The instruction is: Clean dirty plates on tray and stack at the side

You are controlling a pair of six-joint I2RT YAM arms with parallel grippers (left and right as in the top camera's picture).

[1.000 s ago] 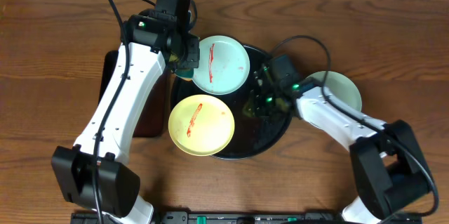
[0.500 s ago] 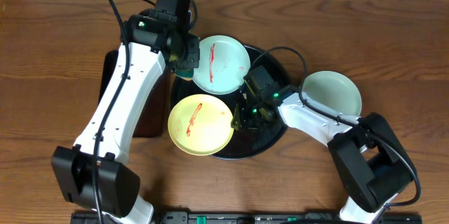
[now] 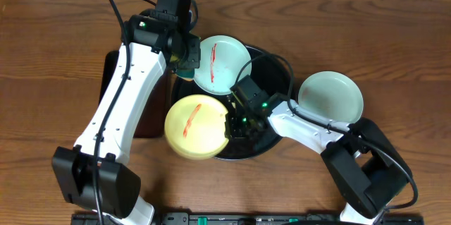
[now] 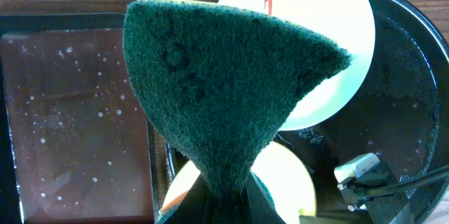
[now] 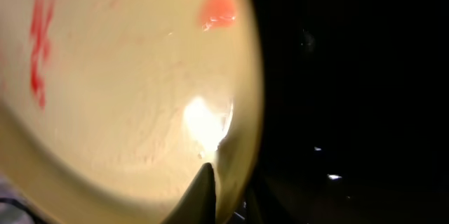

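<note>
- Left claw (image 3: pixel 184 61) clamps a green sponge (image 4: pixel 217 83) beside the far blue-green plate (image 3: pixel 224 66).
- Right claw (image 3: pixel 236 123) pinches the yellow plate (image 3: pixel 192 130) at its right rim, over the black tray (image 3: pixel 279 78).

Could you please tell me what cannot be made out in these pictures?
Fingers of the left gripper: left wrist view, hidden behind the green sponge.
Rectangular tray: overhead, mostly under left arm.
</note>
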